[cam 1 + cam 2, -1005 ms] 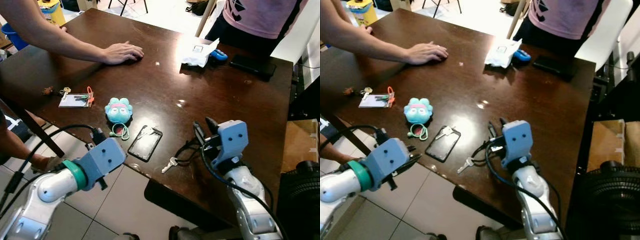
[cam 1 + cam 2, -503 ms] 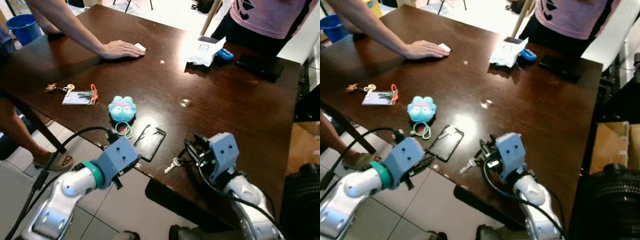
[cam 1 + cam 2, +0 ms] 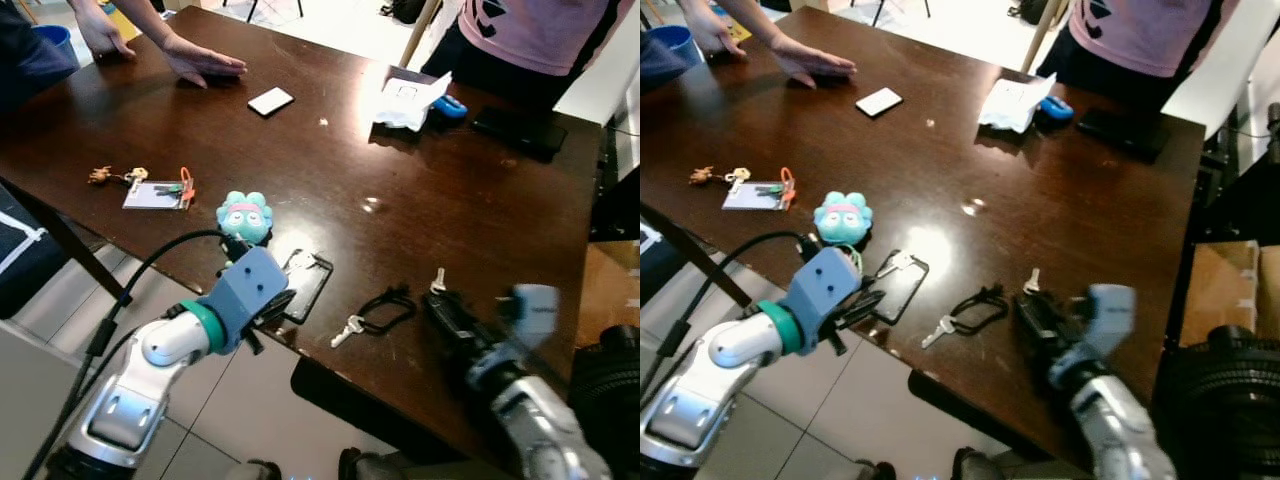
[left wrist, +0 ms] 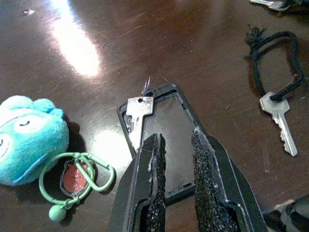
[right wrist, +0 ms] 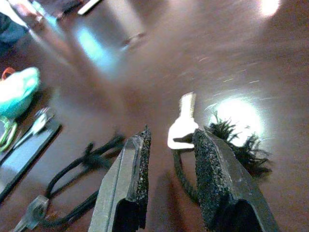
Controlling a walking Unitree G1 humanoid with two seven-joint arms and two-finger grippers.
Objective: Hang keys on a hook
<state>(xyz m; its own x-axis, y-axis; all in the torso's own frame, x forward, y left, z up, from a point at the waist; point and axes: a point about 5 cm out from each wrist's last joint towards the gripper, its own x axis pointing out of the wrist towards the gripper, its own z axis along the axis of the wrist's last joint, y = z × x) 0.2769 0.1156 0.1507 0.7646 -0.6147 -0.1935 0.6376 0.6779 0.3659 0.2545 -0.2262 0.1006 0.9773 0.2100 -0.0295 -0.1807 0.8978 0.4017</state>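
The robot's left arm (image 3: 135,395) is a silver tube ending in a teal-green ring and a boxy blue-grey wrist block, with a thick black cable (image 3: 110,320) looping from behind the block down along the arm. The right arm (image 3: 1110,425) is silver too, with a pale blue-grey wrist block that shows blurred, and black parts at its front. Each gripper has two long black fingers faced with rough, granular black pads, as seen on the left gripper (image 4: 175,154) and the right gripper (image 5: 169,159) from the wrist cameras.
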